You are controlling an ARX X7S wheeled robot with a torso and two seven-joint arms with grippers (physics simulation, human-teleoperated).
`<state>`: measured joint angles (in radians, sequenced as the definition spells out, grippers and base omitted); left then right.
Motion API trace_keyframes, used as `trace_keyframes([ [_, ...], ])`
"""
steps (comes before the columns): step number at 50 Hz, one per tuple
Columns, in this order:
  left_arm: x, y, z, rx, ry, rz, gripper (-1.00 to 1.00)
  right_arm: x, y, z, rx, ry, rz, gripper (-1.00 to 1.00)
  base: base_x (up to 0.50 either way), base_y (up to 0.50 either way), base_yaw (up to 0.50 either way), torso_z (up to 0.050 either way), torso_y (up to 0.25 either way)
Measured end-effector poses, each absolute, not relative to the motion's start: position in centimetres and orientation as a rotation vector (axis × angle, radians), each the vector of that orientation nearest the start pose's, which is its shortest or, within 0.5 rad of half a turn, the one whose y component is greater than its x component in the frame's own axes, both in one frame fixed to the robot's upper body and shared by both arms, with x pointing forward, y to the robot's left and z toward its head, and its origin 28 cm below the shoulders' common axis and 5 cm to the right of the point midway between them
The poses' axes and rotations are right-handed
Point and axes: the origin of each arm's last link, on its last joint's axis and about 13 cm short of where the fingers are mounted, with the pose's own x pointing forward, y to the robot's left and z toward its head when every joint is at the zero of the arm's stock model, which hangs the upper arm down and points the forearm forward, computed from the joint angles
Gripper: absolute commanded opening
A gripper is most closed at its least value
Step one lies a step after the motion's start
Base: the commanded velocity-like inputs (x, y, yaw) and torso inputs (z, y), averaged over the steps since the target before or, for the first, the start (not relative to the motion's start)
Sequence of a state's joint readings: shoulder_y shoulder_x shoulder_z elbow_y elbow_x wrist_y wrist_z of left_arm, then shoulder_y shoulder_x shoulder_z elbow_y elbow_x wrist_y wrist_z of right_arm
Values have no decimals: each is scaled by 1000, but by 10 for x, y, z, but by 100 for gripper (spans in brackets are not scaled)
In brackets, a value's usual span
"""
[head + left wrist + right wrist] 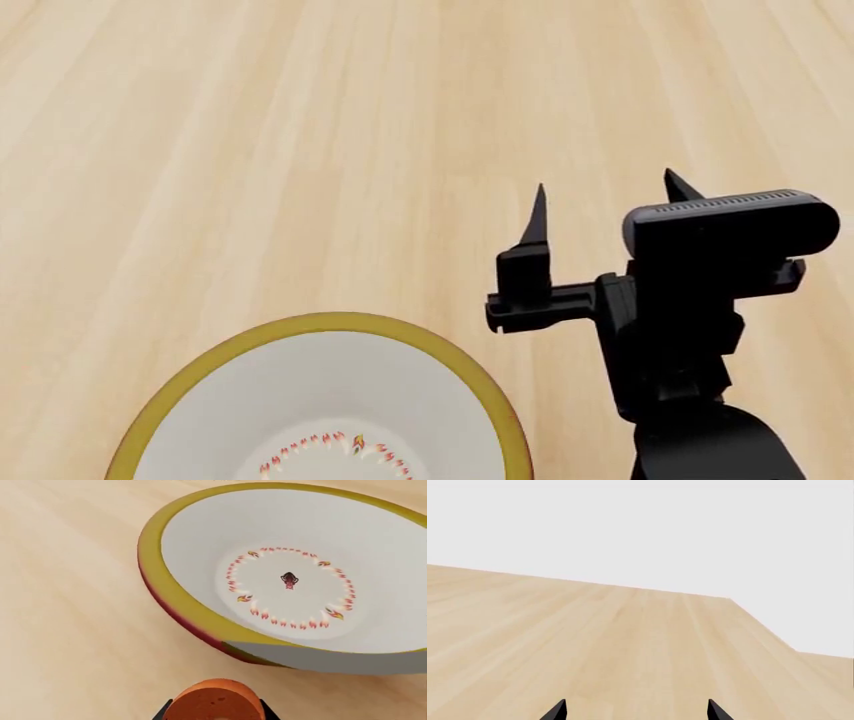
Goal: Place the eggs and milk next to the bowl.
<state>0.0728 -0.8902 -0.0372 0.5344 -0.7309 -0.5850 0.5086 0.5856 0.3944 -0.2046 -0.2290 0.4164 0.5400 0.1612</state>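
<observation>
The bowl is wide and white, with a mustard-yellow rim and a ring of red-orange marks inside. It stands on the wooden table and fills much of the left wrist view. Just short of its rim, an orange-brown egg sits between the black jaws of my left gripper, which is shut on it. In the head view the bowl lies at the lower left. My right gripper hovers to its right, open and empty, and its tips also show in the right wrist view. The milk is out of view.
Pale wooden tabletop stretches beyond the bowl. In the right wrist view the table's far edge and a corner show against a blank grey background.
</observation>
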Motion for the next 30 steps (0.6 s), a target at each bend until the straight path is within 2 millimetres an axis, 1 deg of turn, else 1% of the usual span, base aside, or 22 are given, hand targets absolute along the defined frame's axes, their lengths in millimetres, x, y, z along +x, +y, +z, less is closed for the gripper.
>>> trace_keyframes([
  [30,188,322,125,195,292,-849,-100,299,-137,177,-94,-188,88,100,0,-1,-1,0,-1],
])
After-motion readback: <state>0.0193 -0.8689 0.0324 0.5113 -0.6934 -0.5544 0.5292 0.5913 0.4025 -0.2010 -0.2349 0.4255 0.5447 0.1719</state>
